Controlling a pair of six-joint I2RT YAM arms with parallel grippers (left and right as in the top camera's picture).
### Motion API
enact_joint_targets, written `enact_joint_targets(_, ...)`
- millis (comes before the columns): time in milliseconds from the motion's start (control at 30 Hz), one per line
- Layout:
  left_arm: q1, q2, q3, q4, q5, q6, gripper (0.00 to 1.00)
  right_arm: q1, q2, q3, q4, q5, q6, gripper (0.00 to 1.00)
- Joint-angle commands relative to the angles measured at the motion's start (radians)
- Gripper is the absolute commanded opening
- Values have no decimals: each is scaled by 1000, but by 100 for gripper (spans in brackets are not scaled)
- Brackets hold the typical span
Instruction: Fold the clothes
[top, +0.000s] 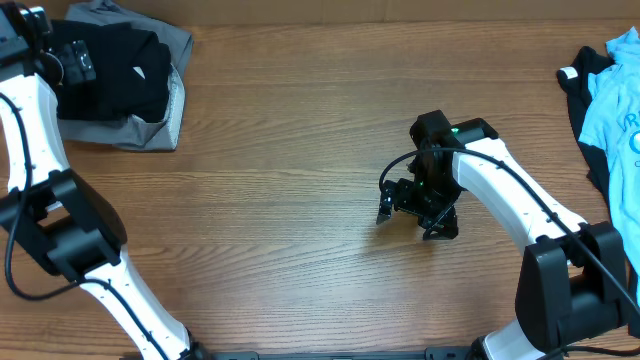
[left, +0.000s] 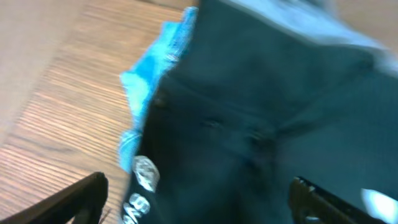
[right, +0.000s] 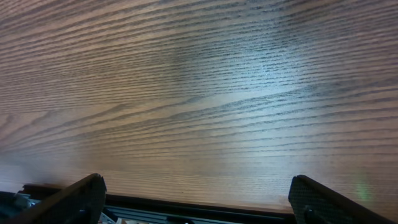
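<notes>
The soft black T-shirt (top: 125, 70) lies on a grey cloth (top: 172, 110) at the brown wooden worktop's (top: 300, 120) far left. The left hand (left: 199, 186) is over it, spread wide. The right hand (top: 415, 220), wide too, holds nothing.

The left arm stretches to the far left corner, the left end effector (top: 75, 62) angled downward with its jaws wide apart, while the right arm bends in toward the middle, the right end effector (top: 414, 220) pointing down, jaws equally wide, gripping nothing.
</notes>
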Motion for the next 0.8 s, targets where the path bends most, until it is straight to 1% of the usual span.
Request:
enact_joint_targets(0,-26,-147,31,-71,184,-101,86,1,-27,22,6,-8,4,98)
enact_joint_targets(33,-29,-161,31,-116,206,-130,81,1,-27,22,9,-8,1,98)
enact_joint_targets(67,-31,-169,31,-159,218,-150,81,1,-27,22,10,-8,0,98)
enact_joint_targets(100,-34,-176,31,-218,219,-172,81,1,-27,22,13,-8,0,98)
enact_joint_targets(133,-38,-178,31,-278,219,-188,84,1,-27,22,17,-8,0,98)
enact_joint_targets(167,-43,-178,31,-356,219,-193,85,1,-27,22,21,-8,-4,98)
enact_joint_targets(233,-57,-168,21,-453,219,-196,86,1,-27,22,26,-8,-4,98)
enact_joint_targets(300,-71,-148,1,-532,217,-196,87,1,-27,22,32,-8,-11,98)
enact_joint_targets(333,-78,-139,-16,-546,216,-195,87,1,-27,22,36,-8,-13,98)
enact_joint_targets(400,-90,-121,-66,-531,215,-177,86,1,-27,22,40,-8,-27,98)
enact_joint_targets(467,-99,-107,-127,-479,205,-157,86,1,-27,22,42,-8,-30,98)
enact_joint_targets(600,-106,-88,-224,-373,173,-158,86,1,-27,22,42,-8,-34,98)
enact_joint_targets(767,-111,-65,-288,-280,152,-158,84,1,-27,22,45,-7,-37,98)
